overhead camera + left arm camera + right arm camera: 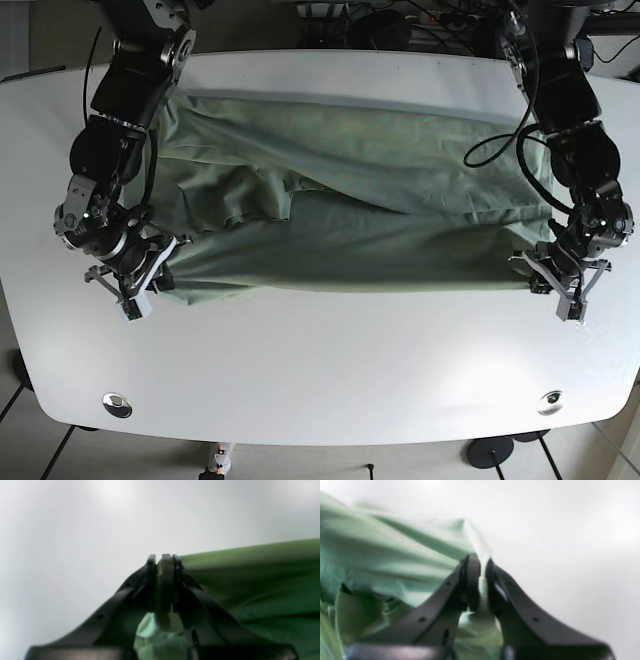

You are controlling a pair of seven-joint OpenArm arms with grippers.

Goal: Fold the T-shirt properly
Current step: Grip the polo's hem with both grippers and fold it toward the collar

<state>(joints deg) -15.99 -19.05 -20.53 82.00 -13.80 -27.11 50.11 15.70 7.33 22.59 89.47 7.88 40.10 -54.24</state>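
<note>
Nearest you on the white surface [320, 380], the front hem of the green T-shirt [350, 220] runs as a taut, nearly straight line between your two claws. Your left claw [163, 560] is clamped on that hem at its end toward the surface's right edge; in the left wrist view the fingers are pressed together with a bunch of pale green fabric pinched between them, and the rest of the cloth spreads away to that view's right. Your right claw [480, 563] is clamped on the opposite end of the hem, toward the surface's left edge; in the right wrist view a thin ridge of fabric stands up between the closed fingers, and the garment billows off to that view's left.

Beyond the claws, the shirt lies spread across the middle of the surface, rumpled, with diagonal creases and a loose fold left of centre. Its far edge reaches close to the surface's back edge, between the two arm bases.
</note>
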